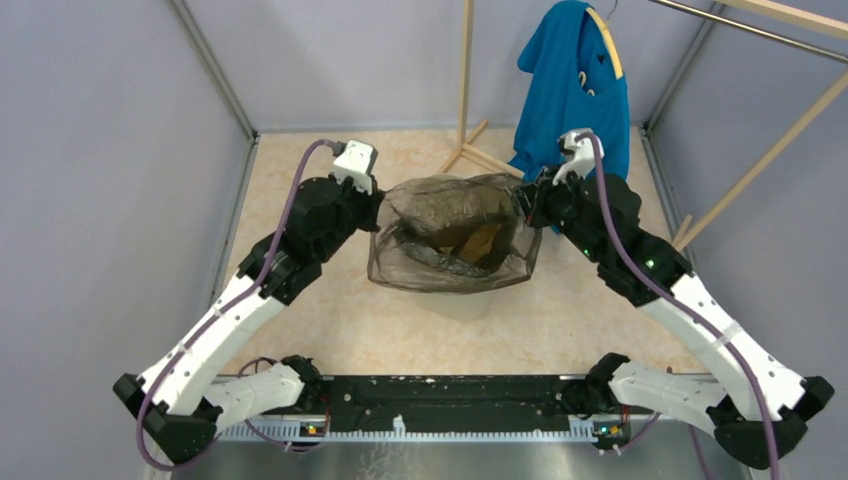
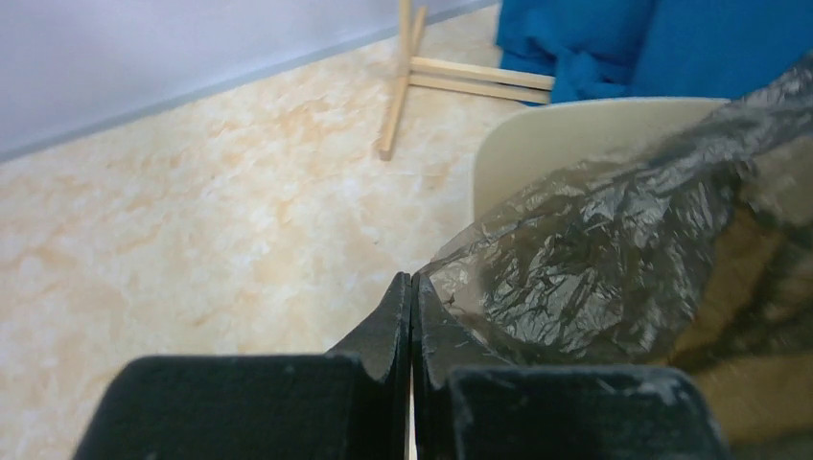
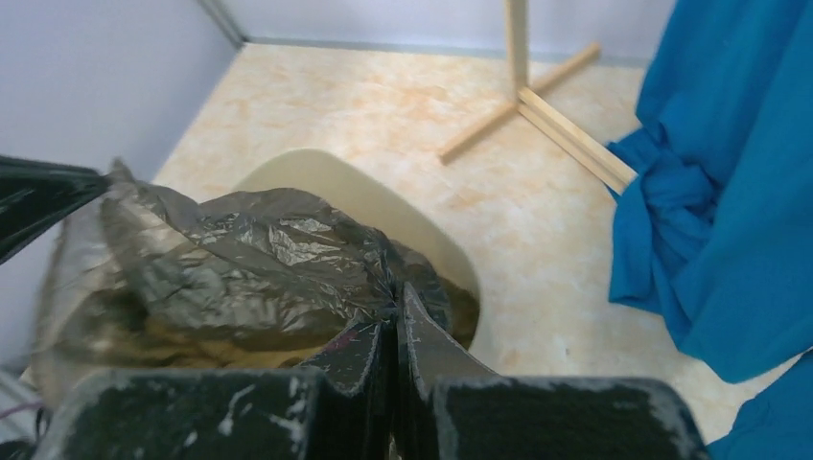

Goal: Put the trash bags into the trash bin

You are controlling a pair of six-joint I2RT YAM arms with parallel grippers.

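The translucent brownish-grey trash bag [image 1: 452,235] is spread over the mouth of the cream-beige trash bin [image 1: 462,302], with the bin's rim still bare at the back. My left gripper [image 1: 378,207] is shut on the bag's left edge. My right gripper [image 1: 522,205] is shut on its right edge, so the film is stretched between them. In the left wrist view the pinched film [image 2: 594,259] runs right from the left gripper [image 2: 412,280] over the bin wall [image 2: 537,144]. In the right wrist view the bag [image 3: 249,259] bunches at the right gripper [image 3: 395,292], with the bin rim [image 3: 383,196] behind.
A blue T-shirt [image 1: 575,85] hangs on a wooden rack [image 1: 466,70] just behind the right gripper; it also shows in the right wrist view [image 3: 714,192]. Grey walls stand close at left, right and back. The rack's foot [image 2: 403,77] lies on the marbled floor behind the bin.
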